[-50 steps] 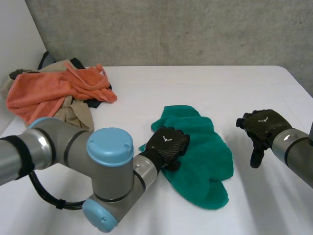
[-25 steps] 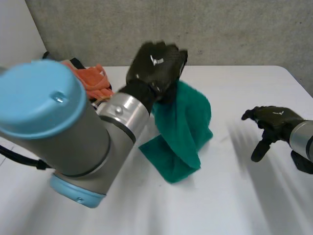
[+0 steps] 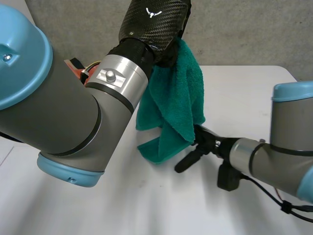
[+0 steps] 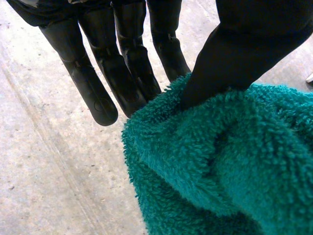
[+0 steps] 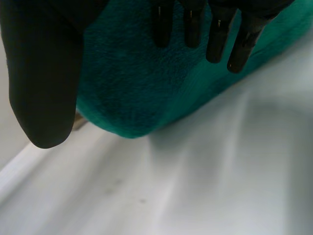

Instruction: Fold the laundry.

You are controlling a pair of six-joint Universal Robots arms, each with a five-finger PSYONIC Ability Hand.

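Left hand [image 3: 154,19] pinches the teal towel [image 3: 176,98] up over the worktop [image 3: 146,200]; right hand [image 3: 208,142], open, is beside its hanging lower end

A test lab: bare concrete wall [image 3: 244,29] (grey, unfinished) behind a plain white table [image 3: 237,90].

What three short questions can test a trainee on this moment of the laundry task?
1. True or false: the left hand pinches the teal towel between thumb and fingers.
2. The right hand is: A) shut on the towel; B) open, beside the towel's lower part; C) pressing an orange cloth.
3. Fill in: the towel hangs over the white table from the ___ hand.
Key: 1 true; 2 B; 3 left.
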